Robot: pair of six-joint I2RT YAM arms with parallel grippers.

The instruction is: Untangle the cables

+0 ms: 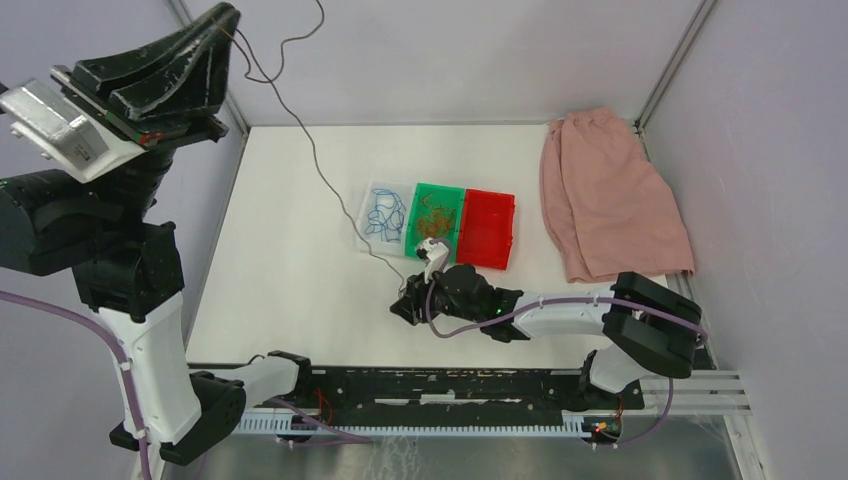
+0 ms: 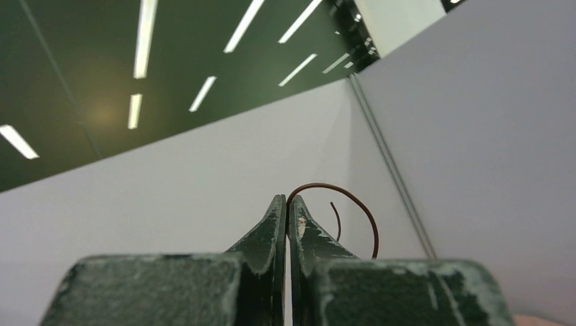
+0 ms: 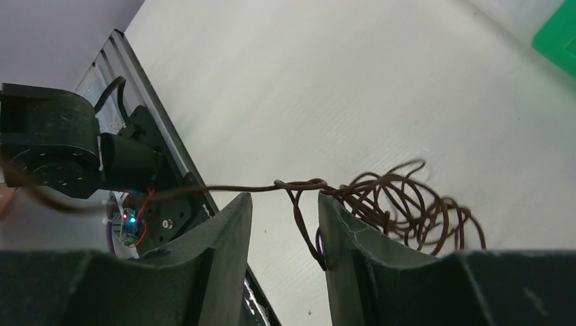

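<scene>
Cables (image 3: 407, 204): we see a dark brown wire (image 1: 316, 163) strung from high up down to a tangle on the table (image 1: 290, 200)
Left gripper (image 2: 286, 207): fingers pressed together on the wire's end, raised, we judge, to stretch it out
Right gripper (image 3: 284, 200): fingers spread, the knot (image 3: 299, 185) between them, not pinched
Sorted: blue wires (image 1: 383, 212) in the clear bin (image 1: 365, 215), brown ones in the green bin (image 1: 440, 187)
Writing: we can read none

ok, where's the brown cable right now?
Top view: the brown cable runs from the shut left end effector, high at upper left, down to the right end effector, just on the near side of the clear bin.
</scene>
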